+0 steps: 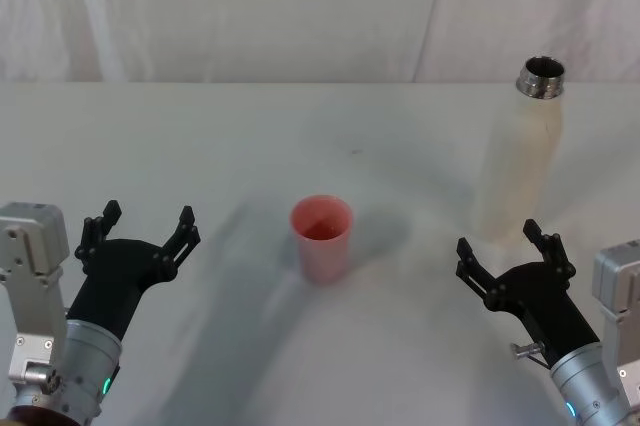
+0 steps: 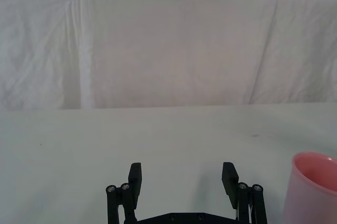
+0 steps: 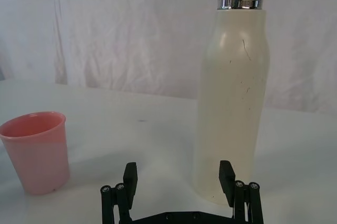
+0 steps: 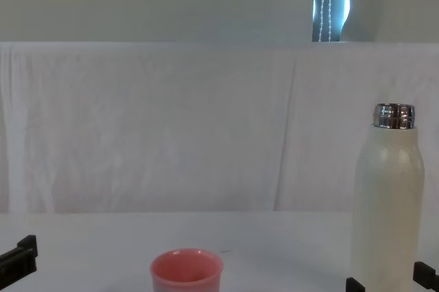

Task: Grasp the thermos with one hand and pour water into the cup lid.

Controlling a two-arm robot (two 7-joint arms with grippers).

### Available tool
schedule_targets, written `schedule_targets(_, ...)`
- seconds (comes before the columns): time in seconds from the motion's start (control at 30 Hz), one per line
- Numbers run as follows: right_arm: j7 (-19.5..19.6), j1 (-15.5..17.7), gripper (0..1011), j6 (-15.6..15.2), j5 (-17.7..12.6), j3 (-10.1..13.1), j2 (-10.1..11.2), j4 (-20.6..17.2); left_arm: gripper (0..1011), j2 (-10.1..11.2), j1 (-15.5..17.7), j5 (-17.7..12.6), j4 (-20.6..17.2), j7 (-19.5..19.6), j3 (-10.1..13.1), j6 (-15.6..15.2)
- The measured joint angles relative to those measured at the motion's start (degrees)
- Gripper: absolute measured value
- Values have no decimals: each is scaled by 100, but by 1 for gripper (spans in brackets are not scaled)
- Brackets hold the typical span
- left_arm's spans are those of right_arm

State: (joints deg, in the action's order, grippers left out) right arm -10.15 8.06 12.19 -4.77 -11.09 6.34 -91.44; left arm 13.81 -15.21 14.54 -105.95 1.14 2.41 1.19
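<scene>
The cream-white thermos [image 1: 522, 151] stands upright on the right of the table, its chrome neck open at the top; it is also seen in the right wrist view [image 3: 232, 103] and the chest view [image 4: 387, 199]. The pink cup lid [image 1: 321, 237] stands upright at the table's middle [image 3: 36, 150] [image 4: 186, 271] [image 2: 313, 187]. My right gripper [image 1: 508, 251] is open just in front of the thermos base, not touching it [image 3: 179, 176]. My left gripper [image 1: 145, 228] is open at the left, well apart from the cup [image 2: 181, 176].
A white cloth covers the table [image 1: 200, 136] and hangs as a backdrop [image 4: 171, 120] behind it. A wide stretch of bare cloth lies between the cup and each gripper.
</scene>
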Motion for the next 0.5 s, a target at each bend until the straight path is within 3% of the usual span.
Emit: schedule_targets(0.5, 5, 0, 1002, -5, 0, 0, 0, 0, 1001, 0, 0, 0, 0, 0, 0, 0)
